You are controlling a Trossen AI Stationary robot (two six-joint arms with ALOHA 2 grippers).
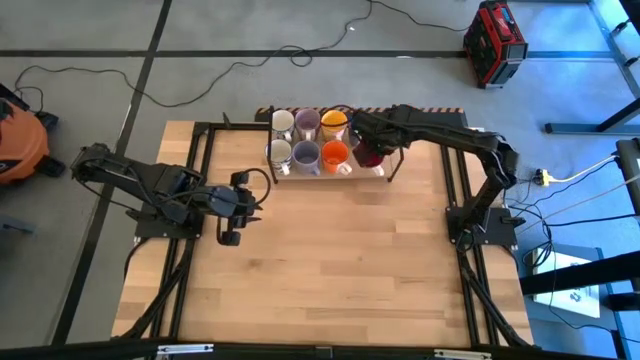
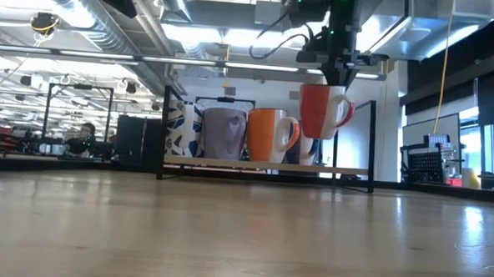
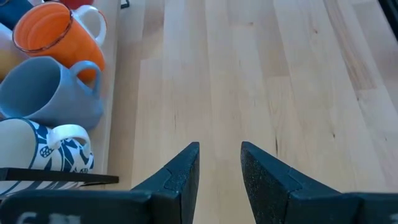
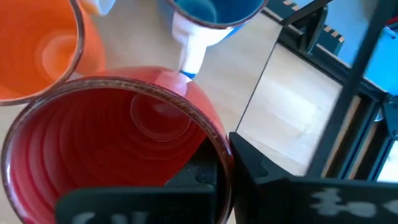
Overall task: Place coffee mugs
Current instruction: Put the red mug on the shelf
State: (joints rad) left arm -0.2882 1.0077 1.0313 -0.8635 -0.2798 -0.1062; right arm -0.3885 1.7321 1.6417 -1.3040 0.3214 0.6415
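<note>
Red mug [image 2: 323,110] at centre right of the low view, hanging clear above the wooden shelf [image 2: 267,167], handle turned toward the frame's right. Held at the rim by the right gripper [image 2: 340,76] coming down from the top edge; in the right wrist view, one dark finger inside the red wall [image 4: 205,177], the other outside it, so jaws narrowed onto the rim of the mug and nothing else.

Just left of it in the low view, an orange mug [image 2: 270,135] standing on the shelf, then a grey-lavender mug [image 2: 224,134], then a blue-patterned white mug [image 2: 179,129] at the rack's left end.

From above, near the top centre of the frame, two rows already filled: white [image 1: 282,122], lavender [image 1: 307,123] and yellow-orange [image 1: 335,122] behind; white [image 1: 279,152], lavender [image 1: 306,154] and orange [image 1: 335,154] in front. Blue mug partly visible at the top of the right wrist view [image 4: 208,15], beyond the red one.

By this count, seven mugs seated and the eighth still in the air above the front row's right end; left to do, apparently, only lowering and letting go.

Left gripper [image 1: 231,228] at centre left of the overhead frame, over bare table [image 1: 330,270], well apart from the rack, fingers a little apart and holding nothing.
</note>
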